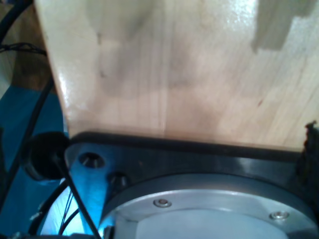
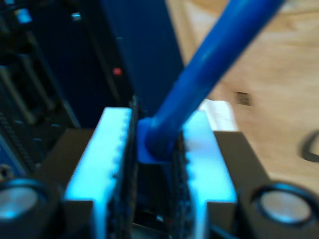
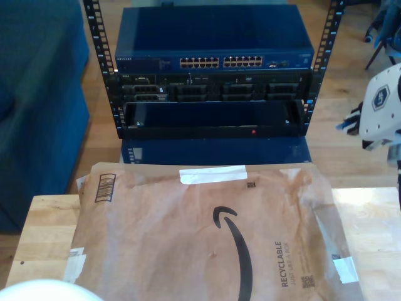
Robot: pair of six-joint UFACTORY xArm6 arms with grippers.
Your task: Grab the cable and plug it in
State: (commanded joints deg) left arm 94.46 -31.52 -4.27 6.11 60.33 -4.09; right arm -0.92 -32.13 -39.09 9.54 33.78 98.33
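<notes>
My second tool (image 2: pixel 152 164) has its two pale, ridged fingers (image 2: pixel 102 164) drawn close together, pinching the blue-booted end of the cable (image 2: pixel 209 69), which rises away from the jaws at a slant. The fingers point toward the dark equipment rack (image 2: pixel 45 74). My first tool's camera looks along a round grey metal flange (image 1: pixel 209 209) with small screws, hanging just above the wooden table (image 1: pixel 174 69); its fingers cannot be made out. In the exterior view, a white arm segment (image 3: pixel 382 106) stands beside the rack, at the exterior view's right.

One cable (image 2: pixel 209 64), one network switch (image 3: pixel 213 39), one paper mailer (image 3: pixel 207 238).
</notes>
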